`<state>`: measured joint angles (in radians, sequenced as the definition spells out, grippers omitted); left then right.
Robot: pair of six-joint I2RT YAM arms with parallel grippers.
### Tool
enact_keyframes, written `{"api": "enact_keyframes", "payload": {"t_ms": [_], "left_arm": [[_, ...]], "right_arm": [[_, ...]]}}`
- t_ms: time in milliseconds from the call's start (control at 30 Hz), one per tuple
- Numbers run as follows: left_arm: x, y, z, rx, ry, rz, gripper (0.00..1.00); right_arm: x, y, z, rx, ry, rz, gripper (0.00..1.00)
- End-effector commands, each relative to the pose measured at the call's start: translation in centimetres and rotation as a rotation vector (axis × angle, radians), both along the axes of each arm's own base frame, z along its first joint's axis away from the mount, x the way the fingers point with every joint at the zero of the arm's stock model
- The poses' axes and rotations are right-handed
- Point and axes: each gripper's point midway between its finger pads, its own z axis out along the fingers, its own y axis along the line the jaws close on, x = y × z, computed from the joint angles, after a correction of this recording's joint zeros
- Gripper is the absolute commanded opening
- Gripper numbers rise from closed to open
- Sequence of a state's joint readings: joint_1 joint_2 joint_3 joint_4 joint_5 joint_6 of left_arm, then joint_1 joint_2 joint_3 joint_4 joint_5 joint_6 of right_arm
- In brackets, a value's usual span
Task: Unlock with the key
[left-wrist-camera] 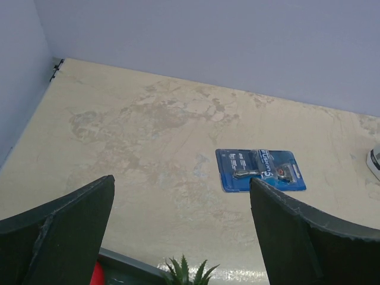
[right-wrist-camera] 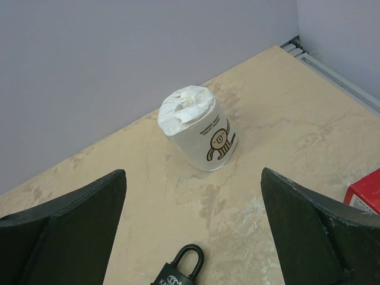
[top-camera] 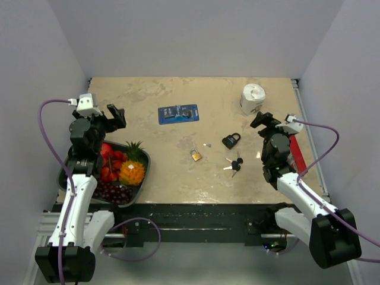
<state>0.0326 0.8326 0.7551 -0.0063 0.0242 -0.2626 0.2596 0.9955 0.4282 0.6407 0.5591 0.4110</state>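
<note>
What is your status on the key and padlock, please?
Left gripper and right gripper open, empty. Key bunch on table, untouched, near black padlock. Nothing blocking.

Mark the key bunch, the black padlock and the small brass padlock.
key bunch (top-camera: 237, 162): top external view, on the black plastic heads.
black padlock (top-camera: 229, 142): top external view, on its body.
small brass padlock (top-camera: 196, 156): top external view, on its brass body.

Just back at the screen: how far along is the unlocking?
Nothing looks done: the black padlock looks shut, the keys lying near it on the table. Nothing in hand: left fingers and right fingers stand open, empty. To do: grasp the keys, fit one in, turn.
</note>
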Motion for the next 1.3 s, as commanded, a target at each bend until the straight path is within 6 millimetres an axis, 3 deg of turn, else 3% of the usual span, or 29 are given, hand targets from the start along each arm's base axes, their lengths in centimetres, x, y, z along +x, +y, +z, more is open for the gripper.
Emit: {"api": "enact_keyframes", "payload": {"t_ms": [0, 300, 433, 533, 567, 600, 700, 867, 967, 1133, 1267], "left_arm": [[-0.2, 0.3, 3.3, -0.028, -0.09, 0.025, 1.0], [-0.1, 0.4, 2.3, -0.006, -0.07, 0.023, 0.99], [0.1, -1.3, 2.2, 0.017, -0.076, -0.06, 0.96], [0.3, -4.7, 1.6, 0.052, -0.047, -0.148, 0.95], [0.4, -5.2, 1.6, 0.07, -0.038, -0.145, 0.94], [0.5, -7.2, 1.6, 0.084, -0.028, -0.195, 0.94], [1.0, -10.6, 1.5, 0.088, -0.004, -0.301, 0.94], [1.7, -17.2, 0.8, -0.046, 0.108, -0.584, 0.94], [2.2, -19.5, 0.4, -0.11, 0.106, -0.689, 0.94], [1.4, -17.8, -3.6, -0.041, 0.151, -0.625, 0.94], [1.4, -16.3, -2.2, 0.0, 0.096, -0.556, 0.95]], "right_arm": [[0.2, 0.0, 2.3, 0.014, -0.044, -0.003, 0.99], [0.2, 1.2, 3.3, -0.044, -0.05, 0.083, 0.97], [0.6, 2.4, 3.9, -0.077, -0.04, 0.147, 0.94], [0.9, 4.4, 4.1, -0.084, -0.03, 0.244, 0.91], [1.0, 5.1, 3.9, -0.087, -0.017, 0.269, 0.9], [1.0, 5.8, 3.7, -0.092, -0.01, 0.305, 0.89], [1.0, 8.2, 2.5, -0.107, 0.029, 0.378, 0.88], [0.0, 14.7, 0.1, -0.208, 0.118, 0.529, 0.87], [-0.3, 17.7, -1.9, -0.212, 0.179, 0.639, 0.86], [0.2, 18.6, -5.7, -0.255, 0.324, 0.652, 0.81], [0.7, 20.3, -7.8, -0.238, 0.393, 0.705, 0.73]]}}
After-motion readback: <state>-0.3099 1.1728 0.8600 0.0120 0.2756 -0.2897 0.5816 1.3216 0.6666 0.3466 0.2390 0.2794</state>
